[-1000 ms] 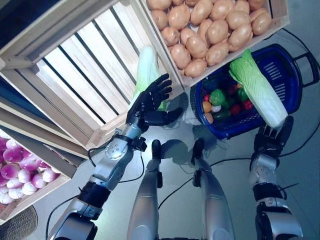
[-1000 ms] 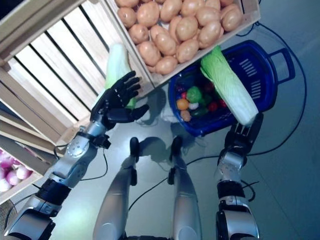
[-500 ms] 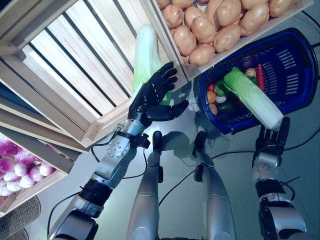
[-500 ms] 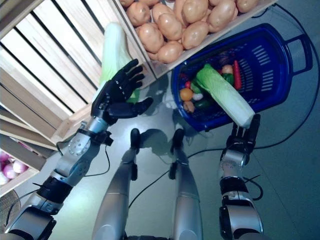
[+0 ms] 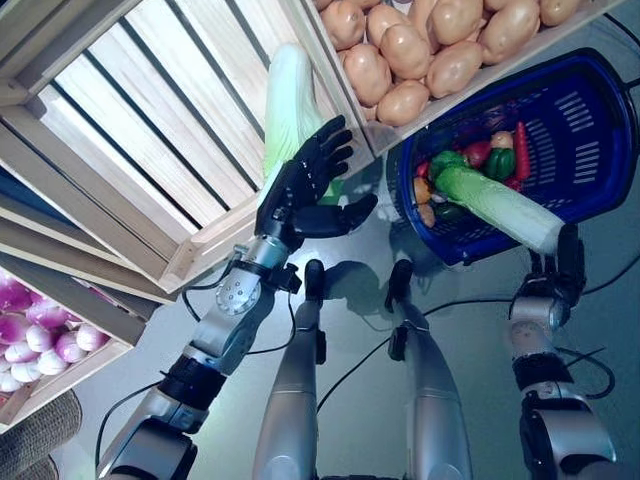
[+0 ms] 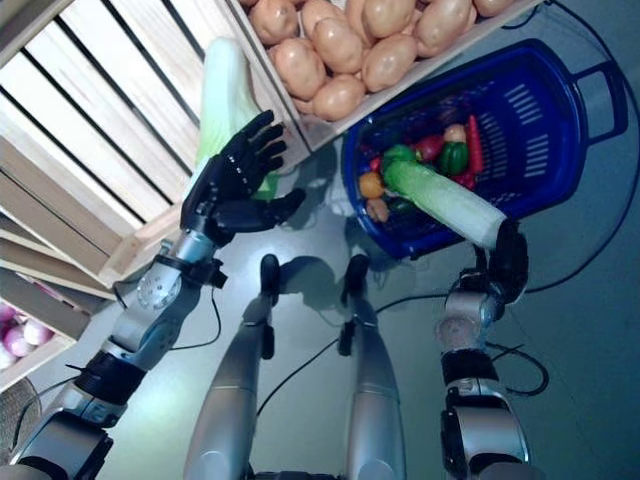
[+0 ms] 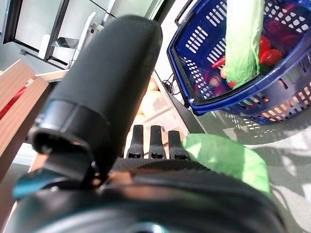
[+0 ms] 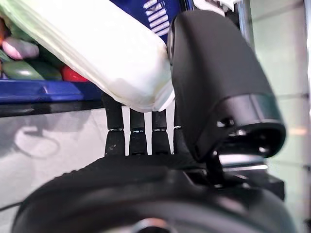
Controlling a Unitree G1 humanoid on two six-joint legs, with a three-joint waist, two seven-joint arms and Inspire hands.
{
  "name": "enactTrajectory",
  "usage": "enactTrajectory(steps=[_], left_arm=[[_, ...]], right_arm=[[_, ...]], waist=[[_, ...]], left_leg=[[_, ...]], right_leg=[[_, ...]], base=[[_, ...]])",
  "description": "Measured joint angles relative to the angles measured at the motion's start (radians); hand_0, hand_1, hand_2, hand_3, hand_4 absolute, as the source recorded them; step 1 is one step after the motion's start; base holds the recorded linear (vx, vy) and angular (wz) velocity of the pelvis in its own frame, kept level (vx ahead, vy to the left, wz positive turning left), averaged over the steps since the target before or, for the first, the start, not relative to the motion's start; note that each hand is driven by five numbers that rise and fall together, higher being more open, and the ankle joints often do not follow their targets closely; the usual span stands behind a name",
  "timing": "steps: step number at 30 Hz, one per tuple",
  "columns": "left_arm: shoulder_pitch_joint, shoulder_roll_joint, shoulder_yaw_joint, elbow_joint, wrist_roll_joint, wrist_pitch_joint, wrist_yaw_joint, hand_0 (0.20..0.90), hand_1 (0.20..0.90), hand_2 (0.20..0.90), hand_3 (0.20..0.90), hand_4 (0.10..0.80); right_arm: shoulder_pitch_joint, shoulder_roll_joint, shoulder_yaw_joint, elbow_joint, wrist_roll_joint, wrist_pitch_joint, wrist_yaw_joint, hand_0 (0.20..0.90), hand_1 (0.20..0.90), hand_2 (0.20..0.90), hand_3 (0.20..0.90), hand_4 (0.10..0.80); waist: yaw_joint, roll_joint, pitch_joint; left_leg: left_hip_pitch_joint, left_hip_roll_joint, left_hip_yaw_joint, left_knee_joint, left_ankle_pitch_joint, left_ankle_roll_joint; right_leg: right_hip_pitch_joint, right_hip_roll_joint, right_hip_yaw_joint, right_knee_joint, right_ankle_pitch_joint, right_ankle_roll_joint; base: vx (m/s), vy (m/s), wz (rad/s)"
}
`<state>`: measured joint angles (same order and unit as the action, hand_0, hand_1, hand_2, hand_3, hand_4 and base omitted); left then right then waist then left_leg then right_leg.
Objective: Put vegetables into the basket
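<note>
Fingers (image 8: 137,127) of the right hand (image 5: 557,272) are held straight under the white stem end of a napa cabbage (image 5: 490,205), with the thumb raised beside it; the stem end is gripped between them. The cabbage is laid slanting across the near rim of the blue basket (image 5: 600,140), its leafy end resting on the peppers and other vegetables (image 5: 480,160) inside, its stem end outside the rim. A second cabbage (image 5: 290,110) is lying in the slatted wooden crate (image 5: 160,130), and the left hand (image 5: 300,190) is held over its lower end with fingers spread.

A slide of the first cabbage off the rim onto the floor is judged possible, since its heavy end overhangs. Contact between the left hand and the second cabbage cannot be made out. The potato crate (image 5: 420,50) is cut off at the top.
</note>
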<state>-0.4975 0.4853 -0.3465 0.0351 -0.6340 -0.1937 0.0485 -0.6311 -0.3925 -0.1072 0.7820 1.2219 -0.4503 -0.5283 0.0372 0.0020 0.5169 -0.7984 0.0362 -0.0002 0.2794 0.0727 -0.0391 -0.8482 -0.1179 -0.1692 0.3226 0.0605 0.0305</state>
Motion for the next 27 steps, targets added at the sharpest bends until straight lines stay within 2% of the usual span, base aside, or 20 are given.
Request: enactTrajectory(steps=[6,15,22,23,25,26,27], left_arm=[[-0.032,0.0,-0.007,-0.028,-0.001,-0.021,-0.019,0.9,0.9,0.9,0.9,0.8],[-0.069,0.021,-0.011,-0.016,-0.012,-0.02,-0.007,0.9,0.9,0.9,0.9,0.8],[-0.108,0.037,-0.012,0.014,-0.052,-0.021,-0.006,0.9,0.9,0.9,0.9,0.8],[-0.108,0.037,-0.012,0.019,-0.053,-0.022,-0.004,0.9,0.9,0.9,0.9,0.8],[-0.12,0.038,-0.012,0.029,-0.065,-0.022,-0.005,0.9,0.9,0.9,0.9,0.8],[-0.131,0.038,-0.015,0.041,-0.07,-0.022,-0.007,0.9,0.9,0.9,0.9,0.8],[-0.139,0.038,-0.016,0.049,-0.07,-0.022,-0.007,0.9,0.9,0.9,0.9,0.8]], right_arm=[[-0.132,-0.081,0.02,0.04,-0.17,0.017,-0.042,0.3,0.3,0.3,0.3,0.4],[-0.217,-0.101,0.08,0.039,-0.321,0.034,-0.109,0.3,0.3,0.3,0.3,0.4],[-0.251,-0.104,0.084,0.04,-0.352,0.061,-0.136,0.3,0.3,0.3,0.3,0.4],[-0.253,-0.105,0.09,0.04,-0.351,0.061,-0.141,0.307,0.307,0.307,0.307,0.405],[-0.265,-0.104,0.096,0.06,-0.35,0.061,-0.143,0.387,0.387,0.387,0.387,0.458],[-0.272,-0.104,0.1,0.078,-0.349,0.061,-0.143,0.368,0.368,0.368,0.368,0.445],[-0.274,-0.104,0.105,0.083,-0.348,0.061,-0.143,0.396,0.396,0.396,0.396,0.464]], waist=[[0.022,0.001,0.001],[0.044,0.001,0.001],[0.061,0.004,0.002],[0.061,0.004,0.002],[0.058,0.005,0.002],[0.06,0.006,0.002],[0.06,0.006,0.002]], left_leg=[[-0.075,-0.004,-0.013,0.037,0.004,0.001],[-0.126,-0.004,-0.024,0.058,0.004,-0.004],[-0.161,-0.01,-0.026,0.078,0.0,-0.002],[-0.163,-0.016,-0.027,0.08,0.0,-0.001],[-0.168,-0.02,-0.027,0.089,-0.002,0.0],[-0.172,-0.02,-0.029,0.095,-0.003,0.0],[-0.175,-0.021,-0.03,0.097,-0.005,-0.001]], right_leg=[[-0.071,-0.006,-0.006,0.042,-0.008,-0.006],[-0.117,-0.006,-0.005,0.061,-0.014,-0.008],[-0.149,-0.013,-0.006,0.082,-0.019,-0.006],[-0.152,-0.016,-0.005,0.086,-0.021,-0.005],[-0.158,-0.021,-0.004,0.099,-0.026,-0.004],[-0.159,-0.021,-0.005,0.101,-0.026,-0.003],[-0.16,-0.021,-0.005,0.101,-0.026,-0.003]], base=[[-0.002,-0.024,0.06],[0.004,-0.01,0.04],[0.0,0.008,0.01],[0.008,0.02,0.04],[0.003,0.003,0.04],[-0.01,0.0,0.05],[-0.014,-0.002,0.04]])
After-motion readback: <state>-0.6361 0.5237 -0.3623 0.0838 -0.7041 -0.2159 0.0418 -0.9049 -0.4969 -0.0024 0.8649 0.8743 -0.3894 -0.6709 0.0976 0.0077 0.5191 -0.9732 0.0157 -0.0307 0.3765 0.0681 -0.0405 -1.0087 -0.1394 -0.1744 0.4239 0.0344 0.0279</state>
